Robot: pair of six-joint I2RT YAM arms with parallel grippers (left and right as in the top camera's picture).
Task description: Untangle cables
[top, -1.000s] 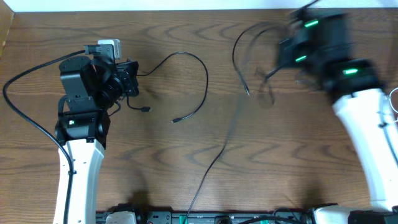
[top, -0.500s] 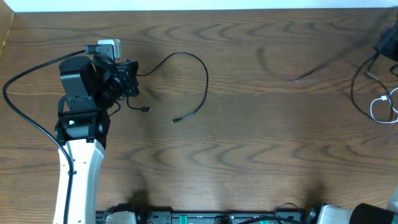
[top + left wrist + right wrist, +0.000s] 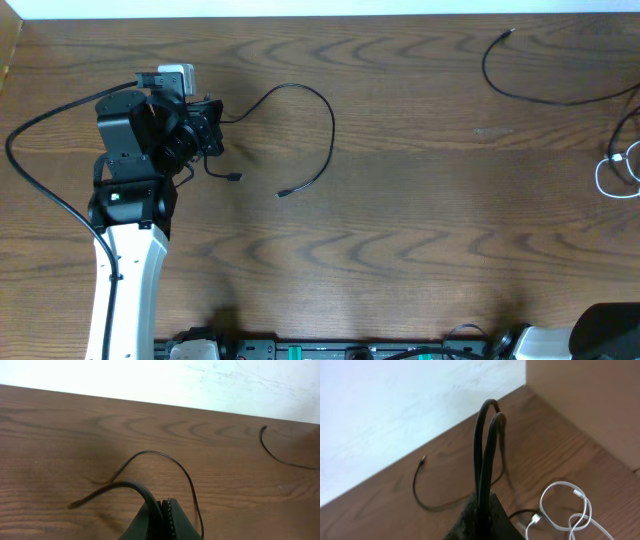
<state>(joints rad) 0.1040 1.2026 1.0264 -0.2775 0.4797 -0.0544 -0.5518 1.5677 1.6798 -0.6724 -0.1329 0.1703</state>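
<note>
The left end effector (image 3: pixel 212 130) is pinched narrow on one black cable (image 3: pixel 330 120). From the grip that cable runs off to the robot's right, arcs away toward the far edge, then curls back on the near side and ends in a free plug, so its long axis lies roughly left to right. A short plug end (image 3: pixel 235 177) lies just on the near side of the left end effector; I cannot tell whether it is the other end of the same cable. Far to the right of the left end effector, well apart from it, a second black cable (image 3: pixel 497 85) lies in an open curve near the far edge of the surface (image 3: pixel 420 250). A white cable (image 3: pixel 598 178) sits looped at the right edge. The right end effector (image 3: pixel 482 510) shows only in its wrist view, closed on a doubled black loop that stands up from it, probably part of that second cable. The count is two black cables and one white. No cable by the left end effector crosses one of the right-hand pair. The left arm is nearer the first cable and the right arm nearer the others, so any next move likely only has to lay each cable down where it is.
</note>
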